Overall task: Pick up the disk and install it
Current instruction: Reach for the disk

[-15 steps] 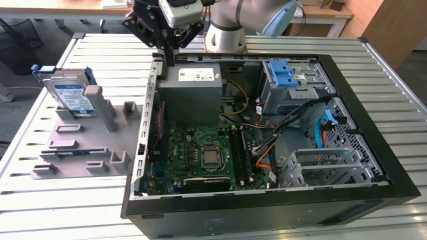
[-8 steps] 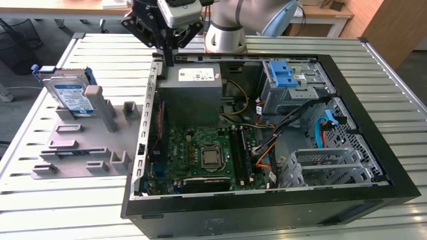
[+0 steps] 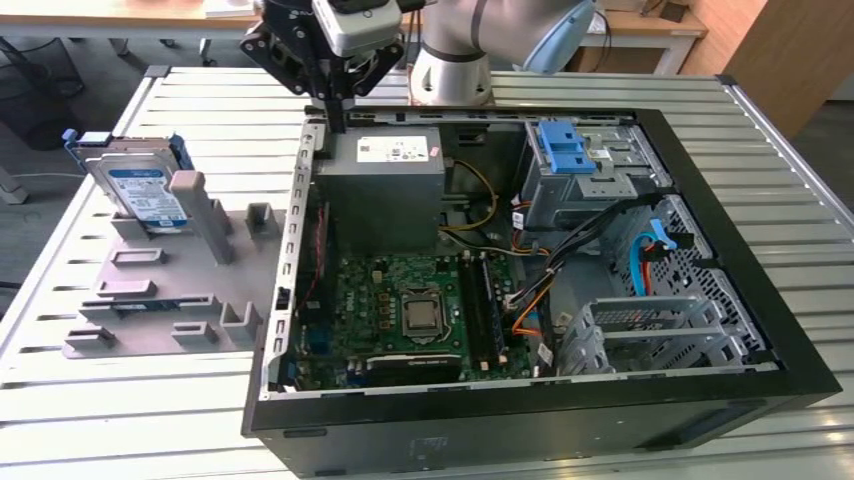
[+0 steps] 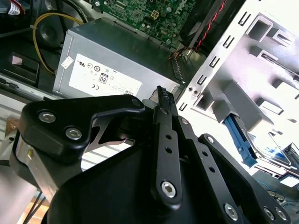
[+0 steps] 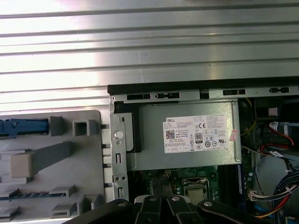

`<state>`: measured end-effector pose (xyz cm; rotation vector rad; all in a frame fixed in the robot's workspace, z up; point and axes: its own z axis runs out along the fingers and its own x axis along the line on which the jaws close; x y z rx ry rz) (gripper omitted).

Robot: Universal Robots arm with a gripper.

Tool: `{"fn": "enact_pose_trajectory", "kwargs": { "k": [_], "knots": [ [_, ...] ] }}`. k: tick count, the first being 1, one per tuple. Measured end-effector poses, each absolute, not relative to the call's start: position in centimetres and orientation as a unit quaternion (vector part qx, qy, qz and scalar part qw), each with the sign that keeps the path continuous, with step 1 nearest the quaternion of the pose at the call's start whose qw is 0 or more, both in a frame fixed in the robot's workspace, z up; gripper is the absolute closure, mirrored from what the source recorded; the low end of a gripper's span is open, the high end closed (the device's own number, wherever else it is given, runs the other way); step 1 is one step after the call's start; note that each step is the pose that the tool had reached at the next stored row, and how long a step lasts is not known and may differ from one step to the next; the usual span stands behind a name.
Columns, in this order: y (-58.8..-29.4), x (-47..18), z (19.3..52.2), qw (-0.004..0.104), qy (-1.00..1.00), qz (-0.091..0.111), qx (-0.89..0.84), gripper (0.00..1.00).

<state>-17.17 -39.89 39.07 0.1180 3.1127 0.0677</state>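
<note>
Arm vertical, the black pincer (image 3: 334, 122) hangs closed and empty above a corner of the grey boxy power supply (image 3: 387, 170). The silver blue-framed disk (image 3: 140, 190) stands upright in a grey holder (image 3: 160, 290), well apart.

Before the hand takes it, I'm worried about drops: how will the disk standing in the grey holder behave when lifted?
The disk looks like a metal slab, so probably stiff and heavy for its size. Standing on edge in the grey holder, it may tip if nudged sideways. Its blue bracket looks plastic, likely flexible.
</note>
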Motion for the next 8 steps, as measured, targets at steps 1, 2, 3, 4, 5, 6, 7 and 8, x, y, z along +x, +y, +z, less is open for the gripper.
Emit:
{"fn": "enact_pose_trajectory", "kwargs": {
  "k": [1, 2, 3, 4, 5, 6, 7, 8],
  "knots": [
    [-39.89, -17.19, 39.07, 0.013, 0.999, 0.022, 0.038, 0.89],
    [-39.89, -17.21, 39.07, 0.013, 0.999, 0.022, 0.038, 0.89],
    [-39.89, -17.23, 39.07, 0.013, 0.999, 0.022, 0.038, 0.89],
    [-39.89, -17.25, 39.07, 0.013, 0.999, 0.022, 0.038, 0.89],
    [-39.89, -17.27, 39.07, 0.013, 0.999, 0.022, 0.038, 0.89],
    [-39.89, -17.29, 39.07, 0.013, 0.999, 0.022, 0.038, 0.89],
    [-39.89, -17.31, 39.07, 0.013, 0.999, 0.022, 0.038, 0.89],
    [-39.89, -17.32, 39.07, 0.013, 0.999, 0.022, 0.038, 0.89]
  ]
}}
